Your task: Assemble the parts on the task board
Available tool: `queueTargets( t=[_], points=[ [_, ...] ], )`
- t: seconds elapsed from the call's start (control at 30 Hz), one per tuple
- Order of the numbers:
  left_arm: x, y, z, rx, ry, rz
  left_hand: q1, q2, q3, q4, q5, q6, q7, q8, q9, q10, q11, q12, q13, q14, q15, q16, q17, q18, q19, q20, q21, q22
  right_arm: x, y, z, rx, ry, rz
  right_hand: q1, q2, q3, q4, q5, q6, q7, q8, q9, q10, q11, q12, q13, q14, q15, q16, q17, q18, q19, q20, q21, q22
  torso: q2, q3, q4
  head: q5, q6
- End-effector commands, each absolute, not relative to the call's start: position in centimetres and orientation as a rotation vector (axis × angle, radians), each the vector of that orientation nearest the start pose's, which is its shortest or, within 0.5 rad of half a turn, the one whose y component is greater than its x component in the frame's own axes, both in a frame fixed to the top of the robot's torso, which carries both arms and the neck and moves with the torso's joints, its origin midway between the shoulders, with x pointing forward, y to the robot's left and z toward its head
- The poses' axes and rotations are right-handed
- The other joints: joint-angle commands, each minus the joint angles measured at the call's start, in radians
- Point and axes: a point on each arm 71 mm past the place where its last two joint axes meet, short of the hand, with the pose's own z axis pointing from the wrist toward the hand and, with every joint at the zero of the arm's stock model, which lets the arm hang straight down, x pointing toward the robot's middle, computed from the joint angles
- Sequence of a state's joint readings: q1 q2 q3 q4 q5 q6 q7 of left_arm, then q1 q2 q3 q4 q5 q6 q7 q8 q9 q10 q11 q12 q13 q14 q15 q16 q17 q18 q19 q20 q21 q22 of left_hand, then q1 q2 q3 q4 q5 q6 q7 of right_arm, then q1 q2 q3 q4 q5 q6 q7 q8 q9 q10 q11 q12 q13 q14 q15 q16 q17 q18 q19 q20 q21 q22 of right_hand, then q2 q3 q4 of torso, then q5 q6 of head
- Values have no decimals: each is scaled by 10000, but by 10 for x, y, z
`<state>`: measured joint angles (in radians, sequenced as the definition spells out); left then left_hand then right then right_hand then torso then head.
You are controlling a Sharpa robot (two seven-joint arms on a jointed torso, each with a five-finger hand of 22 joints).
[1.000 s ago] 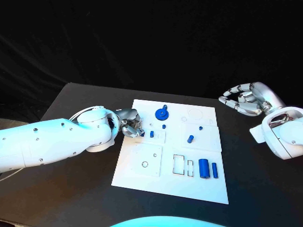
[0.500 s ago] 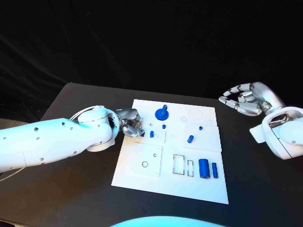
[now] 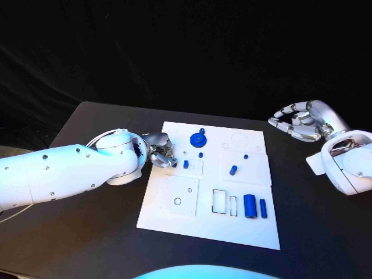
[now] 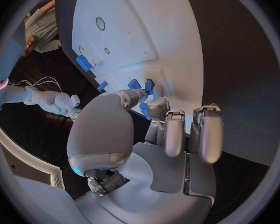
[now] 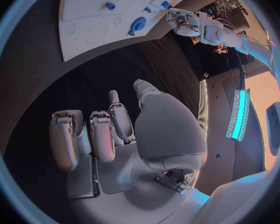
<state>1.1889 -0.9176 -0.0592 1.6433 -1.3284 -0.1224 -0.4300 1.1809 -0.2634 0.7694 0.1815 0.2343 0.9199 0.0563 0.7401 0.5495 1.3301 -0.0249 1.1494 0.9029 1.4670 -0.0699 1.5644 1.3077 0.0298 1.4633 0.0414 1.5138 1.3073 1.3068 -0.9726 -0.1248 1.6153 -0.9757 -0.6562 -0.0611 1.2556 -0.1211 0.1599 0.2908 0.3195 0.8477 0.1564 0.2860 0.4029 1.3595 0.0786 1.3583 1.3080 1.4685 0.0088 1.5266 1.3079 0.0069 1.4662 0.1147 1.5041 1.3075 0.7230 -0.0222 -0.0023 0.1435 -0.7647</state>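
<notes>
The white task board (image 3: 204,218) lies in the middle of the black table. On it are a blue gear (image 3: 197,139), short blue pegs (image 3: 233,170) and two longer blue bars (image 3: 250,206) near the front right. My left hand (image 3: 159,152) hovers at the board's left edge with its fingers curled. In the left wrist view it (image 4: 154,134) pinches a small blue part (image 4: 142,110) between thumb and finger, just right of another small blue part (image 4: 134,83). My right hand (image 3: 304,123) hovers off the board's right side, fingers curled in and holding nothing.
The board carries several outlined slots (image 3: 220,201) and round holes (image 3: 178,201). Bare black table (image 3: 94,232) surrounds the board on the left, front and right. The right wrist view shows the board (image 5: 84,15) far from that hand.
</notes>
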Motion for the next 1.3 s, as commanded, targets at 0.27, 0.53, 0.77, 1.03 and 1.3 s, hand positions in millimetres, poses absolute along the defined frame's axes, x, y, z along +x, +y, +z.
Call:
queueTargets(
  t=[0.27,0.53,0.77,1.03,1.3],
  points=[
    [454,214,-218,-724,20833,-4215,-210,-144,851,-920,-20,22,-181,-48,69,111,-80,7,53,1038,-146,64,2631,-57,372,-61,54,1814,479,-255,-145,3870,14389,7556,-56,-3,-59,2,31,54,-11,49,12,7,-54,-14,142,758,-79,-39,1466,141,556,-69,-59,2110,5,1,-4,-5,-22],
    [455,215,-219,-832,20856,-4102,-438,-214,577,-581,-58,113,-241,-117,72,125,-129,17,105,1038,-195,64,2631,-59,377,-81,52,1820,479,-255,-145,3869,14384,7560,-56,-3,-59,2,31,54,-11,49,12,7,-54,-14,142,758,-79,-39,1466,141,556,-69,-59,2110,1,1,2,-22,-48],
    [455,215,-219,-869,20877,-4039,-570,-256,405,-368,-86,180,-257,-171,63,141,-143,53,177,1038,-207,64,2631,-64,391,-90,59,1836,479,-255,-145,3872,14381,7559,-56,-3,-59,2,31,54,-11,49,12,7,-54,-14,142,758,-79,-39,1466,141,556,-69,-59,2110,3,-2,-1,-35,-73],
    [455,215,-219,-906,20867,-4006,-683,-285,191,-197,-104,237,-266,-223,58,149,-151,80,233,1038,-217,64,2631,-68,404,-97,66,1851,479,-255,-145,3876,14378,7554,-56,-3,-59,2,31,54,-11,49,12,7,-54,-14,142,758,-79,-39,1466,141,556,-69,-59,2110,0,-2,3,-51,-79],
    [456,215,-219,-970,20827,-3969,-805,-278,-191,61,-89,310,-269,-296,55,166,-154,114,305,1038,-219,64,2631,-73,420,-104,73,1868,479,-255,-145,3877,14371,7551,-56,-3,-59,2,31,54,-11,49,12,7,-54,-14,142,758,-79,-39,1466,141,556,-69,-59,2110,-2,-6,9,-61,-80]
  ],
)
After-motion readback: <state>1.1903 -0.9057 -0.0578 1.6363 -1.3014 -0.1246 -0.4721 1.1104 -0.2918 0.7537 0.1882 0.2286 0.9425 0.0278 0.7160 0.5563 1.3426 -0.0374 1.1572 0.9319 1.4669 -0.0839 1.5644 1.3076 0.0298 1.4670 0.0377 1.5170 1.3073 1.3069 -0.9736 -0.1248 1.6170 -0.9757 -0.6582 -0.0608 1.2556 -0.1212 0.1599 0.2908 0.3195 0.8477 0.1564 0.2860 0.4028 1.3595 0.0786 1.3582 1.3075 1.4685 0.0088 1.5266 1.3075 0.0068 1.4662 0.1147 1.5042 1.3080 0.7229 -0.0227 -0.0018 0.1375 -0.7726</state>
